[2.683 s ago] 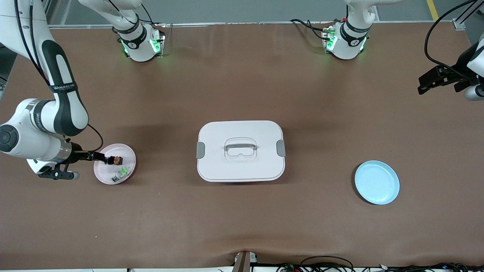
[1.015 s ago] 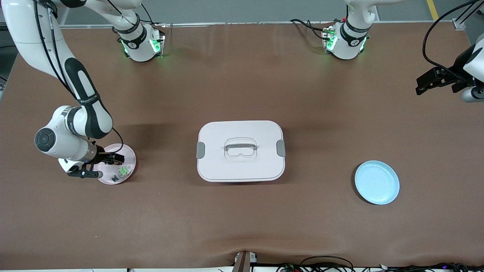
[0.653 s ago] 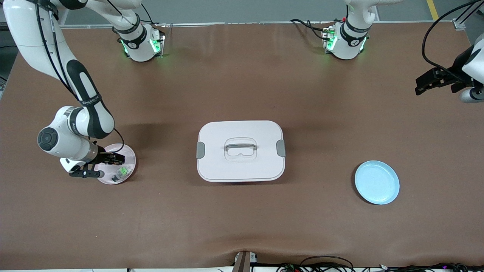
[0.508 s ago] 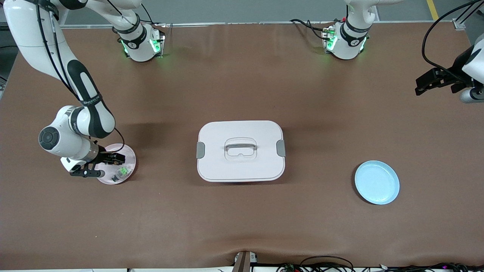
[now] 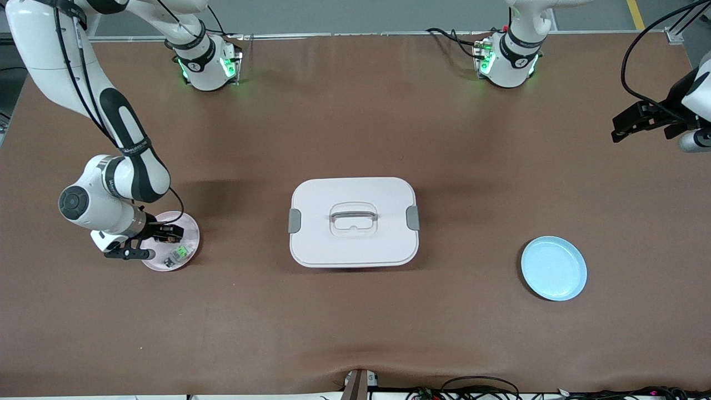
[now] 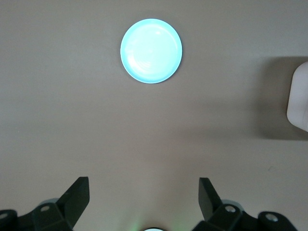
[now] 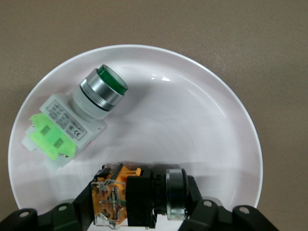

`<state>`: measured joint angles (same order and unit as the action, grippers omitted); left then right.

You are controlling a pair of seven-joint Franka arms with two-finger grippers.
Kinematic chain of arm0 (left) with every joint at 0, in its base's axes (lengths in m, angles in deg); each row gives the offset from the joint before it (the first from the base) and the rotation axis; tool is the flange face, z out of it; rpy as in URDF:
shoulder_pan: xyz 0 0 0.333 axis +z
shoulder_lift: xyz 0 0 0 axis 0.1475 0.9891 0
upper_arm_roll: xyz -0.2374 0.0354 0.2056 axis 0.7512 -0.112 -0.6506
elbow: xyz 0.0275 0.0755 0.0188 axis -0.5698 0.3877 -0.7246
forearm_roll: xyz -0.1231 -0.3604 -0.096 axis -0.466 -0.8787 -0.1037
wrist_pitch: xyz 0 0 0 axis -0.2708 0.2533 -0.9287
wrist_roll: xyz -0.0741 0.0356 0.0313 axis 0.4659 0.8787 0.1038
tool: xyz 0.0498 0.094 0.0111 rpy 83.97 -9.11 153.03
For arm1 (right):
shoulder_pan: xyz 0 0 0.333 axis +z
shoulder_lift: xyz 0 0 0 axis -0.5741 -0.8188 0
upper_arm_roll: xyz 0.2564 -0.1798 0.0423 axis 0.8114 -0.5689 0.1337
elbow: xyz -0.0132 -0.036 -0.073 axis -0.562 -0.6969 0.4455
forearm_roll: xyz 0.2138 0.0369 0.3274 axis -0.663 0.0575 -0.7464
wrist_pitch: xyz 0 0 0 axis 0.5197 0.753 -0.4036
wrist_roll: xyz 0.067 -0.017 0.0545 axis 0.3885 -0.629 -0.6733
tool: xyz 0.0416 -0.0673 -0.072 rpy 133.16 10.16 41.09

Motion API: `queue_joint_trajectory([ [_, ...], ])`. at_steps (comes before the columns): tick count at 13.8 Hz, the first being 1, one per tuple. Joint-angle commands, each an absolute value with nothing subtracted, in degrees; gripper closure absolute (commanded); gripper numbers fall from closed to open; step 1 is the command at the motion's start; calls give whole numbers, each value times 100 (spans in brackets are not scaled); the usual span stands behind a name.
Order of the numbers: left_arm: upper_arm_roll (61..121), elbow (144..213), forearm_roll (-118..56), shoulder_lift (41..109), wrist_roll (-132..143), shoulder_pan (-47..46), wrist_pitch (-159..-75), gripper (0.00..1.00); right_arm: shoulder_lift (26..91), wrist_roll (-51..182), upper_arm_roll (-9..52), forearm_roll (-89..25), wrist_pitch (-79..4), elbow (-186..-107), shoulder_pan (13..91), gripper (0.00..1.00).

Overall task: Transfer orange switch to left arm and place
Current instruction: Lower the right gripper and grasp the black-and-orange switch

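The orange switch [image 7: 130, 195], black with an orange block at one end, lies on its side on the pink plate [image 7: 192, 130]. My right gripper [image 7: 139, 199] is shut on it, one finger at each end. In the front view the right gripper [image 5: 169, 233] sits low over the pink plate [image 5: 188, 223] at the right arm's end of the table. The white box [image 5: 353, 222] stands mid-table. My left gripper [image 5: 625, 123] hangs open and waits over the left arm's end of the table. In the left wrist view the left gripper [image 6: 143, 197] holds nothing.
A green switch [image 7: 77, 118] lies on the same pink plate beside the orange one, nearer to the front camera [image 5: 179, 254]. A blue plate [image 5: 554, 268] sits bare toward the left arm's end. Cables run along the table's front edge.
My right gripper has crept further over the pink plate and its fingers have shut on the orange switch. The left arm has barely shifted.
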<state>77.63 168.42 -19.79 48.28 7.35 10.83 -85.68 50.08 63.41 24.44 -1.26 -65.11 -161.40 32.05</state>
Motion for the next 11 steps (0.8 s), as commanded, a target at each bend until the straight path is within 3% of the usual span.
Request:
queue_joint_trajectory([
  [1,7776,16869,-1989,4766,847,1156,-8691,0,5032,6342,2443,-190,-6488,-16162,3196,100],
  [8,7776,16886,-1980,4783,847,1165,-8823,0,5392,7587,2469,-366,-4591,-15390,3520,100],
  [11,7768,16939,-1980,4801,847,1165,-8885,0,5533,8370,2592,-1014,-3994,-15135,3644,100],
])
